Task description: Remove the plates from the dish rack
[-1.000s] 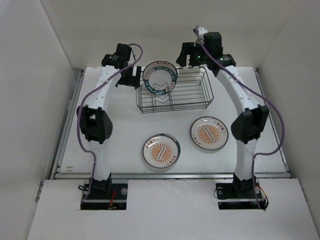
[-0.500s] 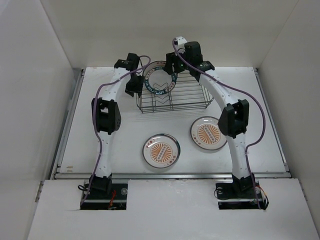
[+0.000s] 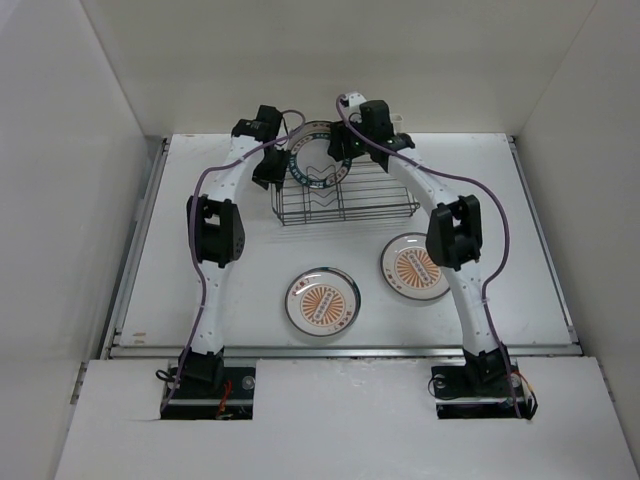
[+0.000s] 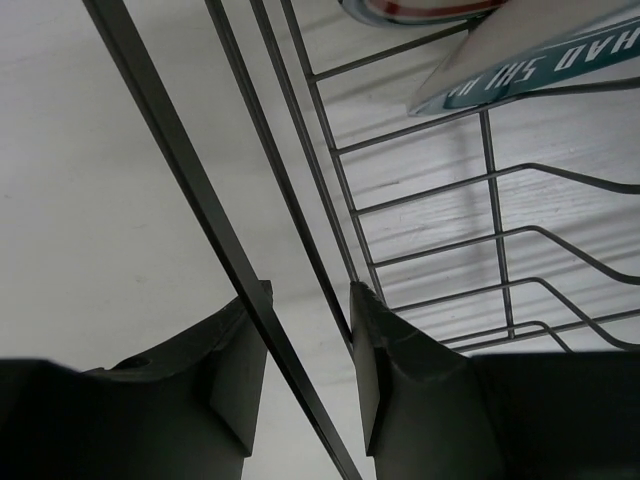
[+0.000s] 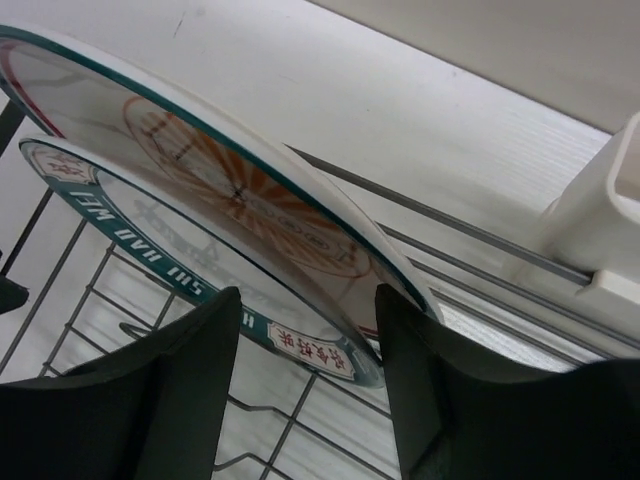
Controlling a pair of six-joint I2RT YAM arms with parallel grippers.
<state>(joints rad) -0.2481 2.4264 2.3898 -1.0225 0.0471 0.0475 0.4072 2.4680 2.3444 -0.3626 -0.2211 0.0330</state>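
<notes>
Standing on edge in dish rack (image 3: 345, 205), plates (image 5: 215, 180), right hand (image 5: 305, 300) astride

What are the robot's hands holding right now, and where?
Nothing yet. The right gripper has open fingers around the rims of the plates; the left gripper straddles a wire of the rack, not clamped.

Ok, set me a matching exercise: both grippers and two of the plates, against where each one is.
1 left gripper
2 right gripper
3 teal-ringed plate
4 nearest sunburst plate

A flat on the table, in front of the rack
B standing in the rack
C fingers either side of a rack wire
D fingers either side of plate rims

Pairs: 1-C, 2-D, 3-B, 4-A
</notes>
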